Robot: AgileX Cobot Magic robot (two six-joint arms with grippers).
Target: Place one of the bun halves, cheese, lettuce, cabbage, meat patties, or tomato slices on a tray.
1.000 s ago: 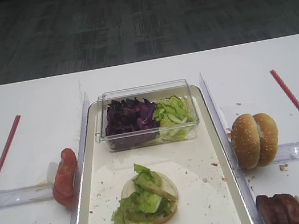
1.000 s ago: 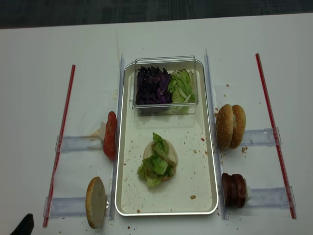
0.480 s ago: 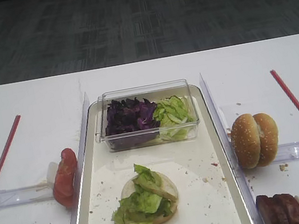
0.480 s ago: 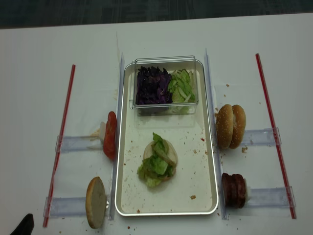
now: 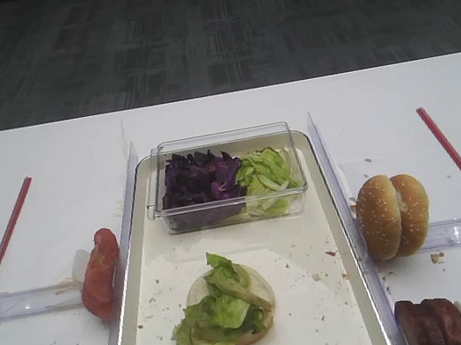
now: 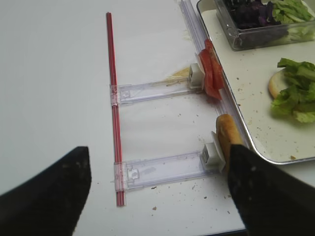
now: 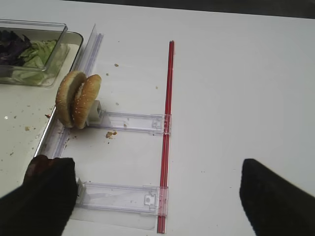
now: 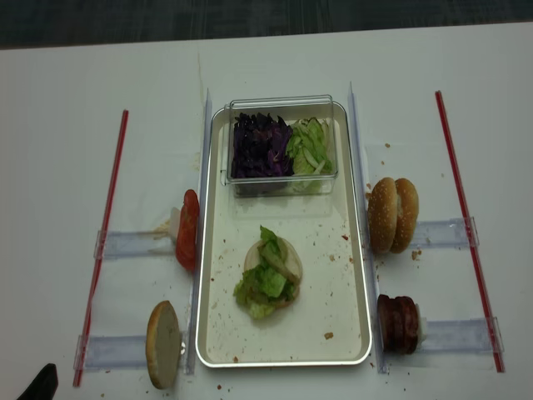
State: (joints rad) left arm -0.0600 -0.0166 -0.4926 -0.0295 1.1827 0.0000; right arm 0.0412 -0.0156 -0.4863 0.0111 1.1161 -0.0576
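Exterior high, tray: the tray (image 5: 341,233) runs down the table's middle; a bun half topped with lettuce (image 5: 223,309) lies on its floor, so a stack is begun.
Exterior high, supplies: a clear box (image 5: 227,177) at the tray's far end holds cabbage (image 5: 198,178) beside more green leaves; tomato slices (image 5: 99,272) stand just outside the left rim, seeded bun halves (image 5: 392,214) and meat patties (image 5: 430,323) outside the right rim.
Right wrist, jaws: the right gripper (image 7: 157,194) hangs above the table with its two dark fingers spread wide, nothing between them.
Right wrist, advice: the patties lie well below and beyond the left finger, so the likely next layer is still out of reach; I would centre the jaws over one slab and pinch across its flat faces.
Left wrist, jaws: the left gripper (image 6: 157,191) is also spread and empty, one finger overlapping in view, but high above, the plain bun half (image 6: 227,140) on its clear rack.
Overhead realsense, placing: the stack (image 8: 269,279) sits mid-tray, well apart from the box; lower any new piece straight onto the leaves and release gently, since loose leaves could slide.
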